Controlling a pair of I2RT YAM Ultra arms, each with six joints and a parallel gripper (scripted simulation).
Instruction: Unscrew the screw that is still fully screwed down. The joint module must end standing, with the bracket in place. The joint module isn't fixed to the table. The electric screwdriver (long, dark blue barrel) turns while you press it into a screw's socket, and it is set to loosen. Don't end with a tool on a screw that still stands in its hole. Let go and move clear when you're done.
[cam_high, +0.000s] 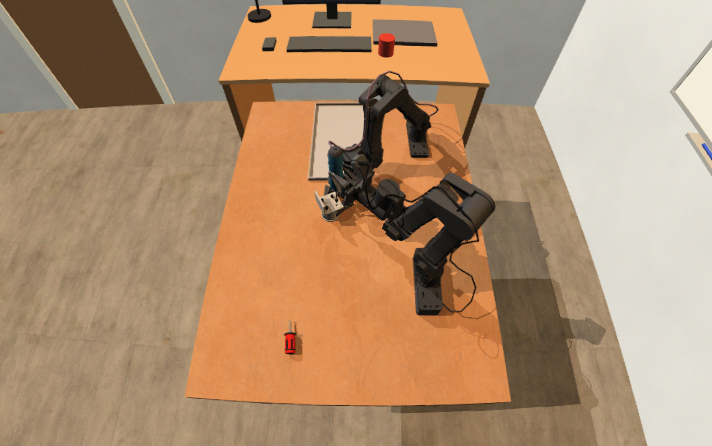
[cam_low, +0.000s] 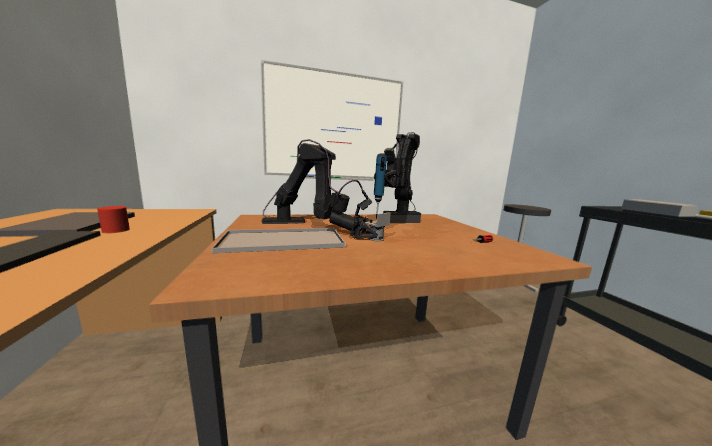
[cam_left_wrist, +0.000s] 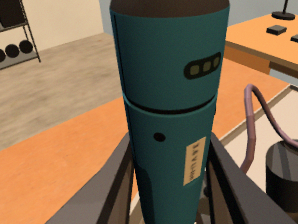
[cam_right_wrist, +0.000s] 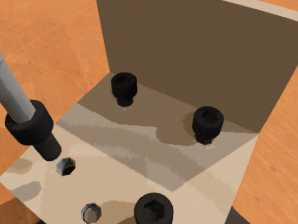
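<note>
Jaws of left gripper (cam_high: 337, 177) (cam_low: 382, 170) (cam_left_wrist: 167, 187) clamped around electric screwdriver (cam_high: 334, 159) (cam_low: 379, 177) (cam_left_wrist: 167, 120) (cam_right_wrist: 14, 92), screw (cam_right_wrist: 30, 123) at its tip above bracket (cam_high: 329, 201) (cam_low: 384, 219) (cam_right_wrist: 200, 60), right gripper (cam_high: 336, 209) (cam_low: 376, 232) (cam_right_wrist: 142, 220) state unclear

We see the long, dark blue electric screwdriver (cam_high: 334, 162) (cam_low: 379, 175) (cam_left_wrist: 165, 90) (cam_right_wrist: 15, 92) close to the pale, angled bracket (cam_high: 318, 202) (cam_low: 383, 219) (cam_right_wrist: 200, 55), near a shallow rectangular tray with a grey rim (cam_high: 312, 141) (cam_low: 278, 248) (cam_left_wrist: 272, 101). Well apart from them, we find a small screwdriver with a red, black-striped handle (cam_high: 290, 342) (cam_low: 484, 238) lying on the orange-brown wooden table (cam_high: 273, 273) (cam_low: 367, 267) (cam_left_wrist: 65, 135) (cam_right_wrist: 45, 30).
</note>
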